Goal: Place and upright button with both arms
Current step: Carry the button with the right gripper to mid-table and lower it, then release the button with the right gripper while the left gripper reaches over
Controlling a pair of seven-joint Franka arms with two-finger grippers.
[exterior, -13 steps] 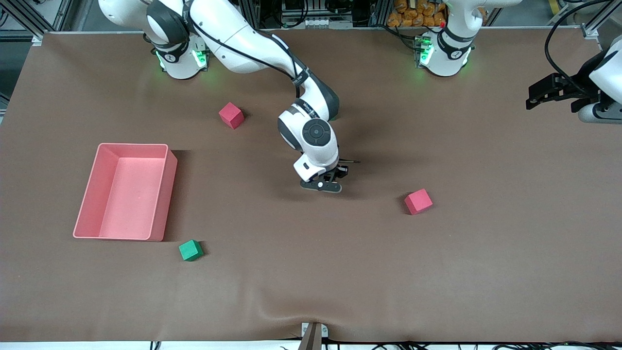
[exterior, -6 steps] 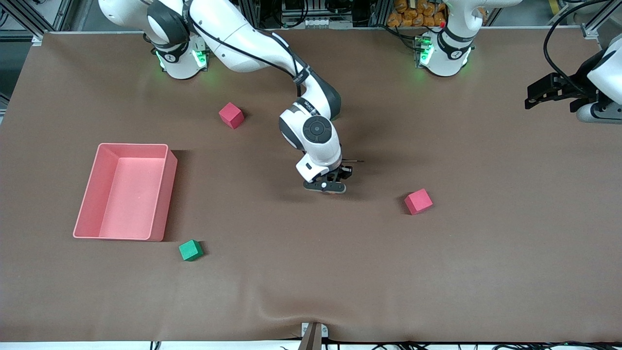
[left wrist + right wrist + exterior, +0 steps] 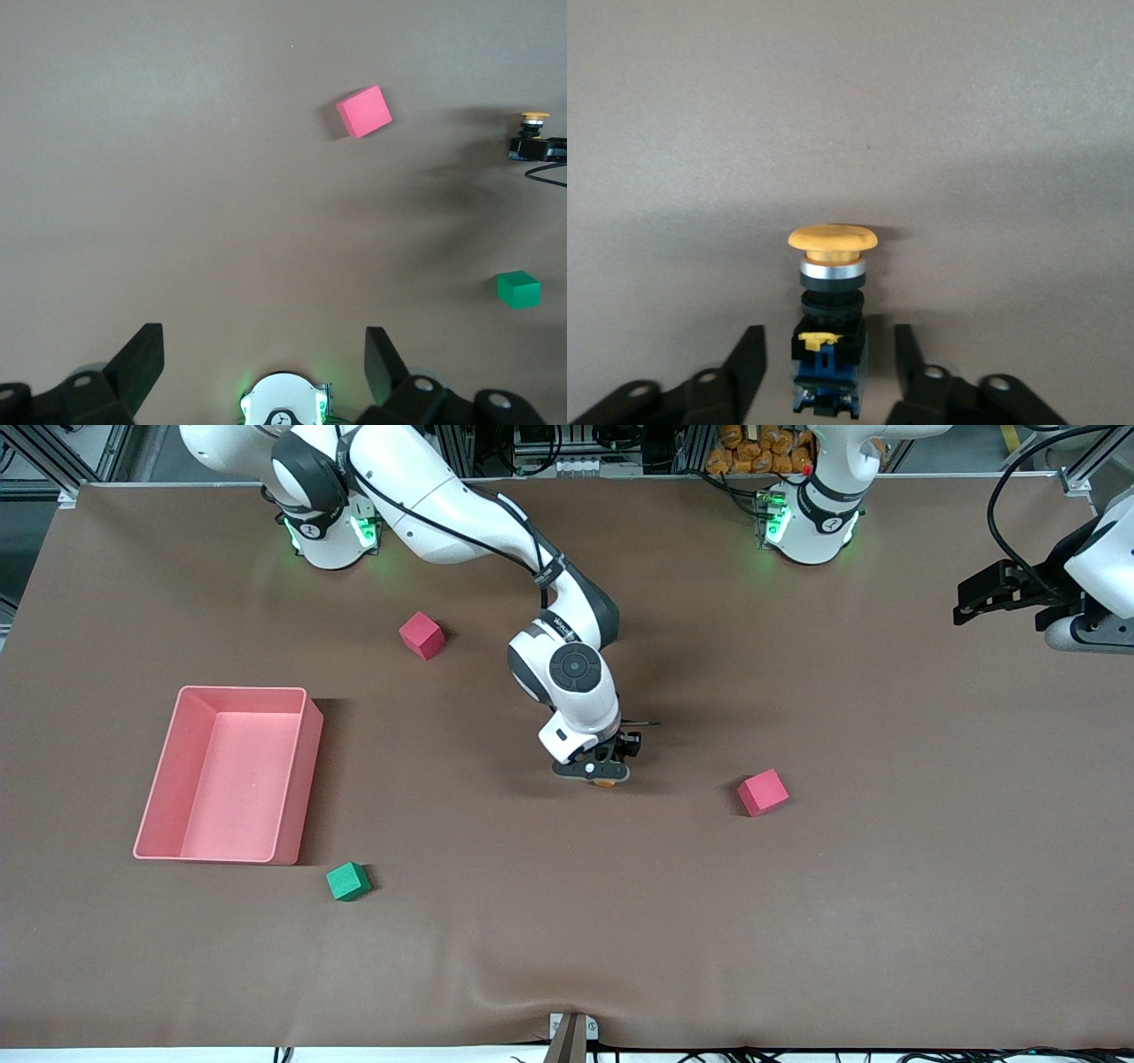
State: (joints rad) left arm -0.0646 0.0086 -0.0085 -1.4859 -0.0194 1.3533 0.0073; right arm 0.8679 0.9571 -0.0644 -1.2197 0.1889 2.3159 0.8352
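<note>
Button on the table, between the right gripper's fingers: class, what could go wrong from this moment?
1. The right gripper stands open with its fingers close beside the button; pulling away crookedly could drag it.
2. The button lies on its side, with a wide orange cap on a narrow body, so a nudge may shift it.
3. The left gripper waits open, too far off to steady it.

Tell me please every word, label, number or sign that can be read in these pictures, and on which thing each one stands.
No text can be read anywhere.
Right arm: a small black marking on the white band near the wrist, too small to read.
Arm bases: small dark marks on each, too small to read.
Button: no writing shows on the orange cap or the body.
Red cubes, green cube, pink bin: plain, no marks.
</note>
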